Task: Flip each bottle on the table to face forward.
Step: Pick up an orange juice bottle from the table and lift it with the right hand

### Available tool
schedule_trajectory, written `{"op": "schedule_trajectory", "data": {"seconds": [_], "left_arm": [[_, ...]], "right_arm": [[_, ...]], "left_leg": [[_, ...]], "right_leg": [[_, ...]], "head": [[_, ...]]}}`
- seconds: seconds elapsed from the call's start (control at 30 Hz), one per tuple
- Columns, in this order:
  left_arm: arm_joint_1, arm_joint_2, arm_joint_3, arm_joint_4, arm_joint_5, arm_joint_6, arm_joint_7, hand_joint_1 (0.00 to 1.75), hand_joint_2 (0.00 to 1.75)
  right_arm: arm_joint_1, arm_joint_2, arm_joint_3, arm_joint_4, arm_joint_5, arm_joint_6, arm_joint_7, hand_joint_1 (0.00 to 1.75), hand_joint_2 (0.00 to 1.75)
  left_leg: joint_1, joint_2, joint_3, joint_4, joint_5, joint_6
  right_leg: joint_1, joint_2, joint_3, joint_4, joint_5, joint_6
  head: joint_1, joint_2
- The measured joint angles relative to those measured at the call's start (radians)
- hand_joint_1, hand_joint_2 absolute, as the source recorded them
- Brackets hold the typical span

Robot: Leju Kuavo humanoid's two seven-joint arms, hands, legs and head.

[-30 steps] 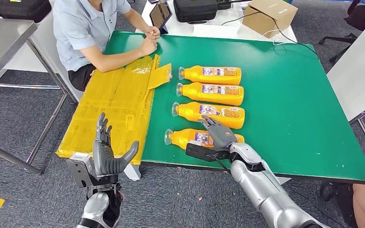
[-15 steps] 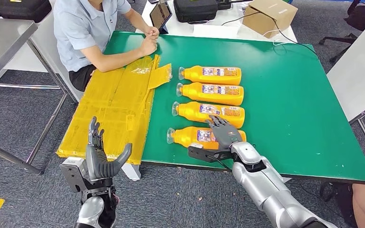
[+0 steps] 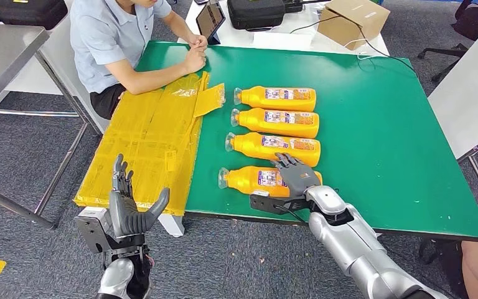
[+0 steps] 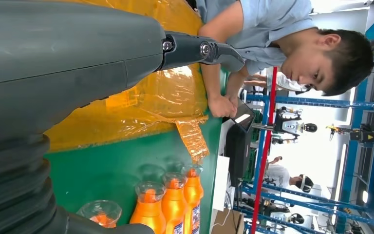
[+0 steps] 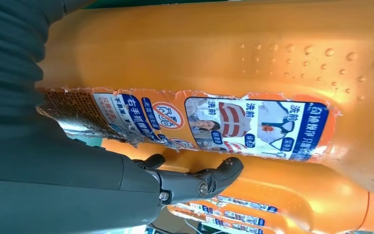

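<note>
Several orange bottles lie on their sides in a column on the green table (image 3: 379, 137), clear caps pointing left, each with a label showing on top. My right hand (image 3: 297, 177) rests on the base end of the nearest bottle (image 3: 249, 179), fingers spread over it toward the second bottle (image 3: 274, 148). In the right wrist view the nearest bottle's label (image 5: 253, 124) sits close, with one of the fingers (image 5: 195, 183) just below it. Two more bottles (image 3: 280, 123) (image 3: 280, 98) lie farther back. My left hand (image 3: 127, 208) hangs open off the table's front left corner.
A yellow plastic sheet (image 3: 149, 143) covers the table's left part and hangs over its edge. A person (image 3: 112, 37) sits at the far left corner, forearms on the table. A tablet, a black case and a cardboard box (image 3: 351, 18) stand behind the table.
My right hand slid right and back toward the table's front edge along the nearest bottle, which shifted slightly right. My left hand moved a little left.
</note>
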Motion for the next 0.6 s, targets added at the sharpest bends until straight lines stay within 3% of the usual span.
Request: {"op": "schedule_trajectory", "data": {"seconds": [0.27, 0.5, 0.53, 0.6], "left_arm": [[0.0, 0.0, 0.008, 0.0, 0.003, -0.003, -0.001, 0.0, 1.75], [0.016, -0.001, 0.017, -0.023, 0.009, -0.004, -0.006, 0.0, 1.75], [0.019, -0.001, 0.019, -0.028, 0.009, -0.004, -0.007, 0.0, 1.75], [0.022, -0.001, 0.023, -0.036, 0.009, -0.004, -0.009, 0.0, 1.75]], "right_arm": [[0.006, -0.014, 0.01, -0.013, -0.01, 0.024, -0.012, 0.0, 1.75], [0.065, -0.067, 0.027, -0.102, 0.036, 0.006, 0.024, 0.01, 1.75], [0.075, -0.077, 0.028, -0.119, 0.042, 0.008, 0.03, 0.34, 1.75], [0.094, -0.096, 0.03, -0.148, 0.05, 0.015, 0.041, 1.18, 1.75]], "left_leg": [[0.0, 0.0, 0.0, 0.0, 0.0, 0.0], [0.0, 0.0, 0.0, 0.0, 0.0, 0.0], [0.0, 0.0, 0.0, 0.0, 0.0, 0.0], [0.0, 0.0, 0.0, 0.0, 0.0, 0.0]], "right_leg": [[0.0, 0.0, 0.0, 0.0, 0.0, 0.0], [0.0, 0.0, 0.0, 0.0, 0.0, 0.0], [0.0, 0.0, 0.0, 0.0, 0.0, 0.0], [0.0, 0.0, 0.0, 0.0, 0.0, 0.0]], "head": [[0.0, 0.0], [0.0, 0.0], [0.0, 0.0], [0.0, 0.0]]}}
